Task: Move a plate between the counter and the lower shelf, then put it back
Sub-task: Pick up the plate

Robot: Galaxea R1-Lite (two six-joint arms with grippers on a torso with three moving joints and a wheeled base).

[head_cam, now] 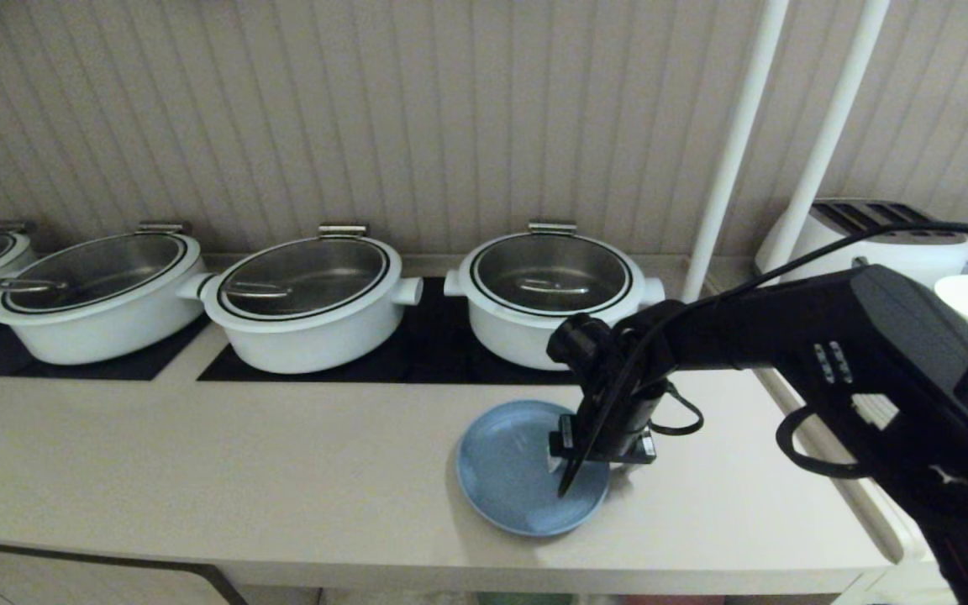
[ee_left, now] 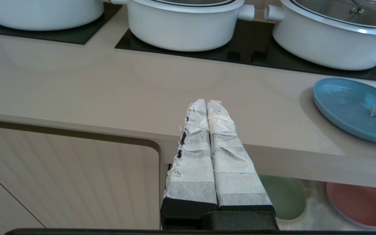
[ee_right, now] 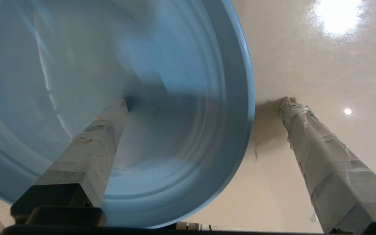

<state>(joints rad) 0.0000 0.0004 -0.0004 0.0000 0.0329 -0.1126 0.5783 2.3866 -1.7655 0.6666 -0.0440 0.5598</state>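
Because the right gripper [head_cam: 586,460] stands spread wide and holds nothing, one finger inside the plate [head_cam: 511,470] and one outside its rim on the counter [head_cam: 198,470], closing off-centre could tip or skid the plate toward the near edge.

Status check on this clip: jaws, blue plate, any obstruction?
Right gripper open, straddling plate rim, one finger inside, one outside. Plate flat on counter. Left gripper shut, parked off counter's front. Nothing obstructing.
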